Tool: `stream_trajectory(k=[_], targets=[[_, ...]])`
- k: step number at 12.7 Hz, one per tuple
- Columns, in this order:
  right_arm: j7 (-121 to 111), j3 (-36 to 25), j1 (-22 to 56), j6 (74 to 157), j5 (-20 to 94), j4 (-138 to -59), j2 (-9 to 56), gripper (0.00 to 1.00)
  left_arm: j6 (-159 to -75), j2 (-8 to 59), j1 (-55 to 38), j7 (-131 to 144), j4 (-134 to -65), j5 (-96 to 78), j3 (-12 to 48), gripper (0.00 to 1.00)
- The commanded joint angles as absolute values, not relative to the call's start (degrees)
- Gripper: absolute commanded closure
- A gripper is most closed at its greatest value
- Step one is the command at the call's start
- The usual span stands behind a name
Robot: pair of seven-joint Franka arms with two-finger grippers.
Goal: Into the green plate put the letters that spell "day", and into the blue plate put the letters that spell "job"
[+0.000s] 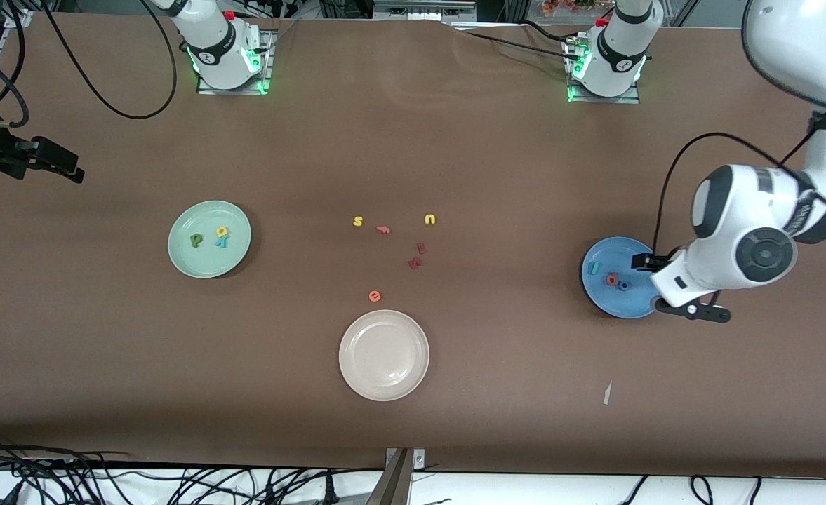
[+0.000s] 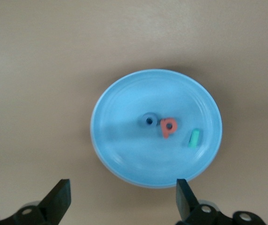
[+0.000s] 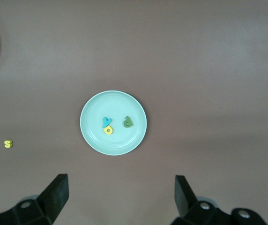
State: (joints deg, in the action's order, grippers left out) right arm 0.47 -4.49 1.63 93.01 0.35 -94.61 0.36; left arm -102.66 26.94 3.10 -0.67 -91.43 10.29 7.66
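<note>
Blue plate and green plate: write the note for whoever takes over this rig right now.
Left end effector: open, holding nothing, over the blue plate's edge.
Right end effector: open, holding nothing, waiting at the right arm's end of the table.
Blue plate holds the teal j, salmon-pink b and blue o.
Green plate holds the dark green d, yellow a and teal y.
Done: both words are placed.
Left: nothing to sort; the spare letters stay on the table, the cream-white plate holds none.
</note>
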Motion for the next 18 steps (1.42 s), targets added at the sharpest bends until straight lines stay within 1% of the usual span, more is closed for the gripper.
stream_trajectory(k=[1, 4, 5, 6, 7, 8, 10, 11, 12, 14, 18], targets=[[0.44, -4.31, 1.06, 92.02, 1.23, -93.08, 0.17, 0.0, -89.79, 27.33, 3.34, 0.61, -81.51, 6.43, 8.09, 0.0], [0.17, -3.78, 1.49, 92.02, 0.53, -92.72, 0.18, 0.0, -80.89, 26.72, 3.51, 3.76, -75.34, 5.01, 7.73, 0.0], [0.26, -3.78, 1.41, 91.93, 0.88, -92.72, 0.18, 0.0, -79.47, 26.11, 4.3, 3.87, -74.19, 5.01, 7.39, 0.0], [0.44, -4.04, 1.23, 91.85, 1.05, -92.72, 0.18, 0.0, -79.45, 23.49, 4.92, 3.69, -74.79, 4.66, 7.21, 0.0], [0.44, -4.13, 1.23, 91.76, 1.05, -92.81, 0.18, 0.0, -79.8, 20.86, 5.53, 4.13, -76.97, 4.4, 7.03, 0.0], [0.35, -4.13, 1.23, 91.76, 0.97, -92.81, 0.18, 0.0, -82.33, 17.78, 6.23, 4.39, -79.69, 3.44, 7.03, 0.0], [0.35, -4.13, 1.14, 91.76, 0.97, -92.81, 0.18, 0.0, -89.44, 8.39, 7.64, 4.31, -88.99, -0.42, 6.77, 0.0], [0.35, -4.13, 1.23, 91.76, 0.79, -92.81, 0.18, 0.0, -90.26, 6.09, 6.43, 4.22, -90.08, -0.44, 6.42, 0.0], [0.44, -4.13, 1.23, 91.84, 0.88, -92.81, 0.18, 0.0, -90.26, 5.19, 5.55, 3.52, -90.09, -0.44, 5.72, 0.0], [0.44, -4.13, 1.23, 92.2, 0.53, -92.72, 0.18, 0.0, -90.09, 1.68, 1.25, 3.51, -89.91, -0.44, 1.78, 0.0], [0.35, -4.31, 1.14, 91.85, 0.44, -92.72, 0.09, 0.0, -88.51, 0.1, 1.32, -2.52, -89.74, -3.16, 1.14, 0.0]])
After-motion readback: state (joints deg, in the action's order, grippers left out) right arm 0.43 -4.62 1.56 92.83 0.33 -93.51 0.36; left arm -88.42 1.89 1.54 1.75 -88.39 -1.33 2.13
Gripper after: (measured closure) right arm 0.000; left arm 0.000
